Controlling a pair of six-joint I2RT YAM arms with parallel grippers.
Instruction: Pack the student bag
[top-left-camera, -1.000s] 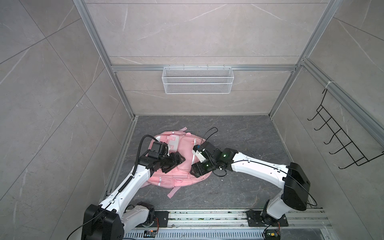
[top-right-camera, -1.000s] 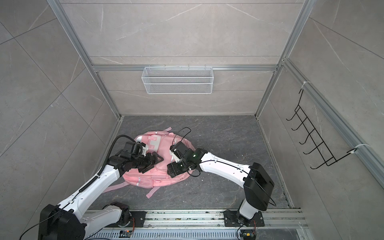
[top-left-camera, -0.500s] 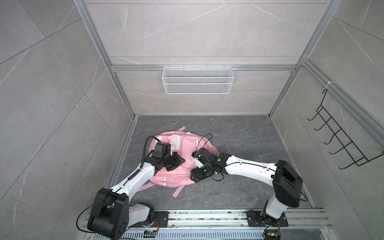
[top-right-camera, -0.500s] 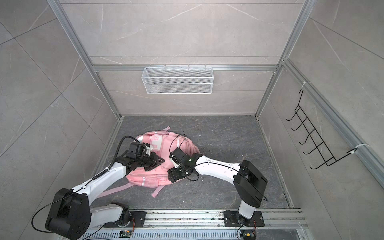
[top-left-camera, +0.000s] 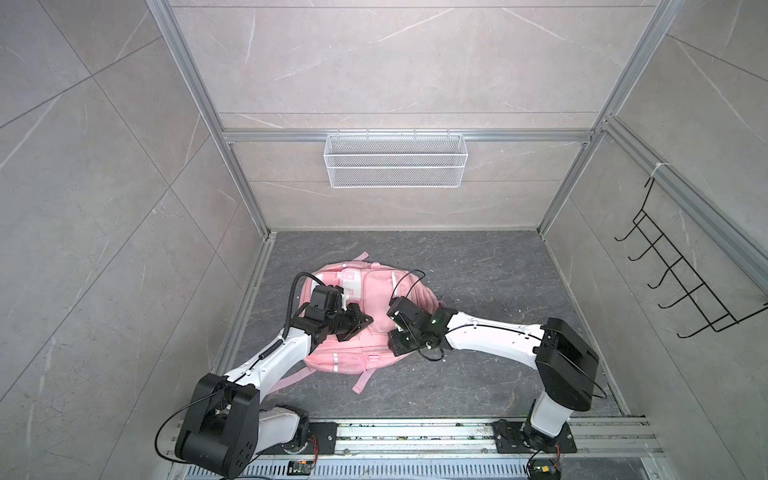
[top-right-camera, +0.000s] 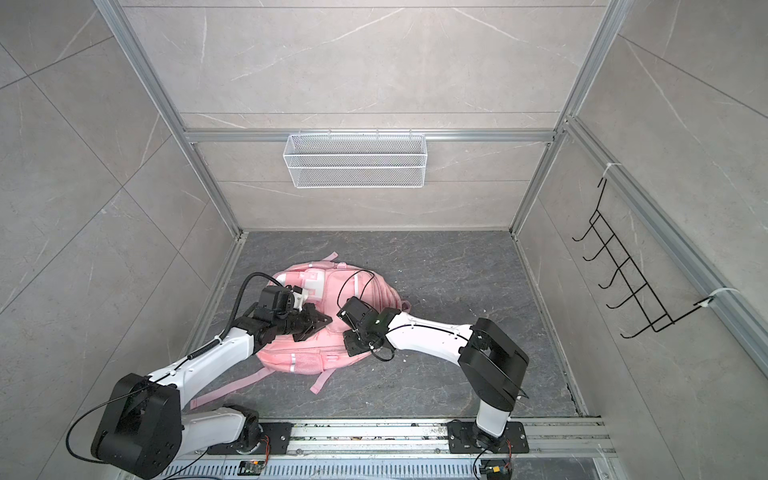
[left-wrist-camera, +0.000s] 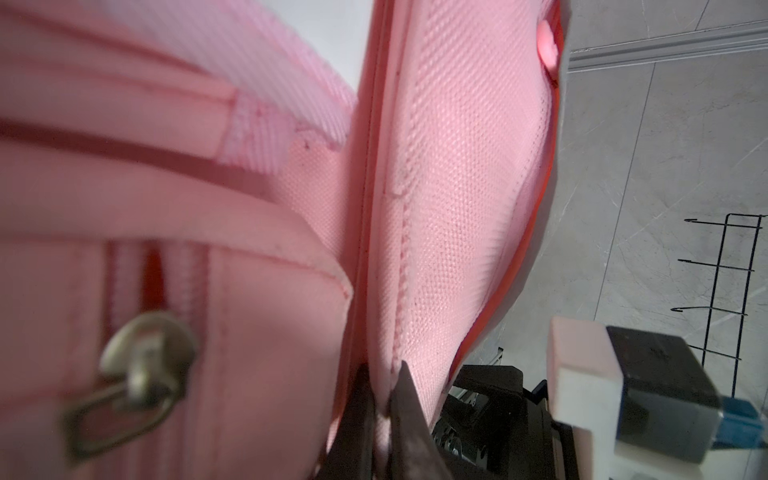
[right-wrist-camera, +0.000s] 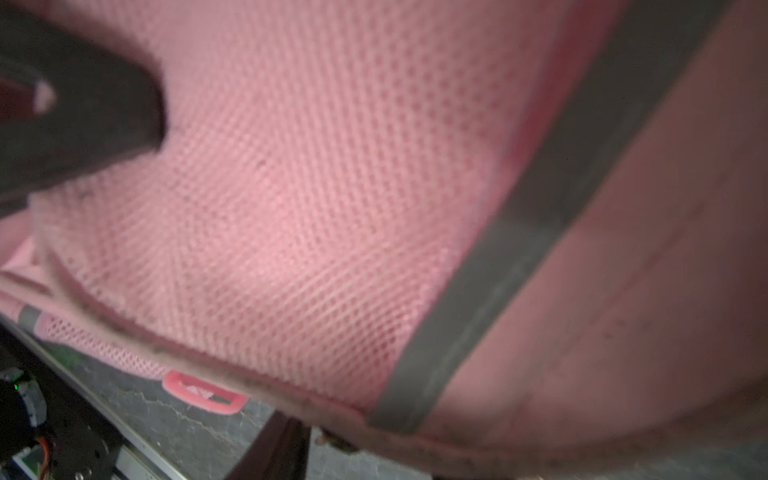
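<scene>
Two arms meet over the soft pink student bag (top-left-camera: 376, 291), which lies flat on the grey stone-look floor (top-left-camera: 478, 282).
Left gripper (left-wrist-camera: 384, 370) is clenched on a woven fabric fold beside a dull metal zip ring (left-wrist-camera: 137, 374), seen only in the left wrist view. Right gripper (right-wrist-camera: 224, 274) straddles the honeycomb mesh pocket (right-wrist-camera: 311, 208) by a grey stripe (right-wrist-camera: 519, 232); cannot tell if it grips. Both top views hide the fingertips.

On the floor (top-left-camera: 498, 282), the student bag (top-left-camera: 374, 291) blocks left-centre; right of it lies open.
</scene>
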